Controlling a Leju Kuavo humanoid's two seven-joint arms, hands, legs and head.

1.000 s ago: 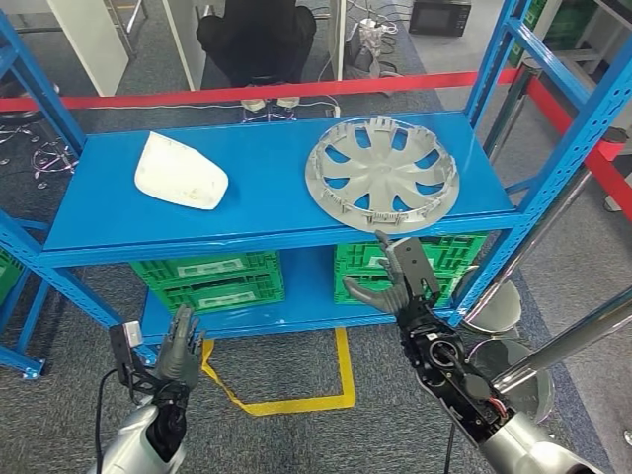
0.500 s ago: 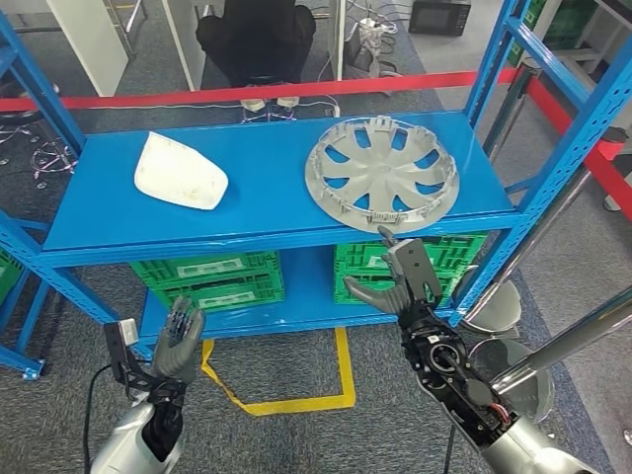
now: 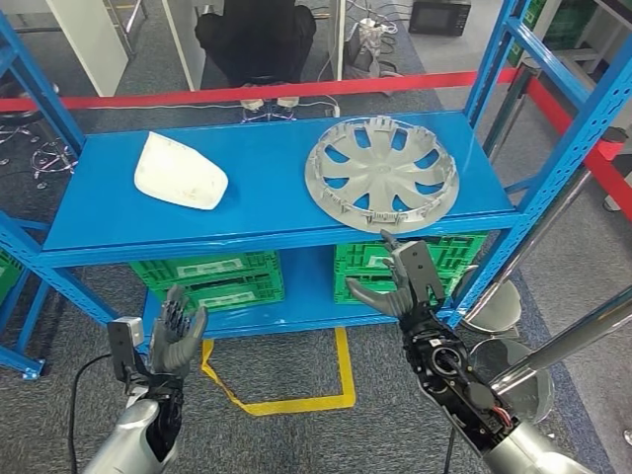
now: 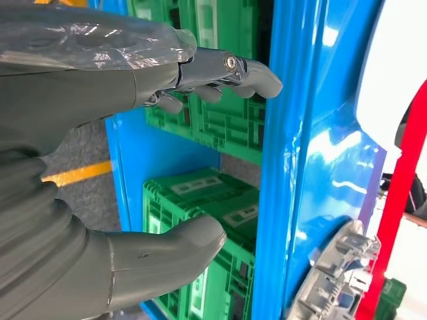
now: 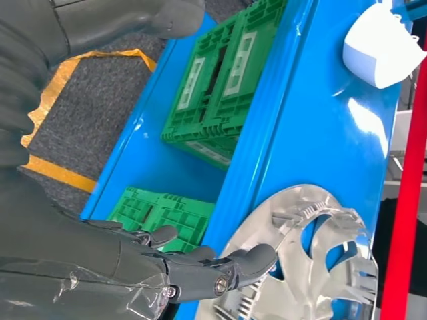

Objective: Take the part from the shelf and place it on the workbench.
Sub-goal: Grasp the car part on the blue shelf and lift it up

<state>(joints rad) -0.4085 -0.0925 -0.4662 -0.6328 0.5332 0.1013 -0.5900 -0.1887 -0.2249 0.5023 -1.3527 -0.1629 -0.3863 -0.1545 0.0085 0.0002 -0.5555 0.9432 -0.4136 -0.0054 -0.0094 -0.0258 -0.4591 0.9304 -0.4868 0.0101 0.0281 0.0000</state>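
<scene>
A silver hubcap lies flat on the right half of the blue shelf; its rim shows in the right wrist view and the left wrist view. A white curved part lies on the shelf's left half, also visible as the white part. My right hand is open just below the shelf's front edge, under the hubcap's near rim, its fingertips close to the rim. My left hand is open and lower, in front of the bottom shelf, with nothing between its fingers.
Green crates sit on the lower shelf, another green crate behind my right hand. Blue uprights frame the rack. Yellow floor tape marks the carpet. A seated person is behind a red barrier.
My left hand has risen slightly and drifted left. My right hand has crept a little nearer the hubcap's rim. Both parts lie still.
</scene>
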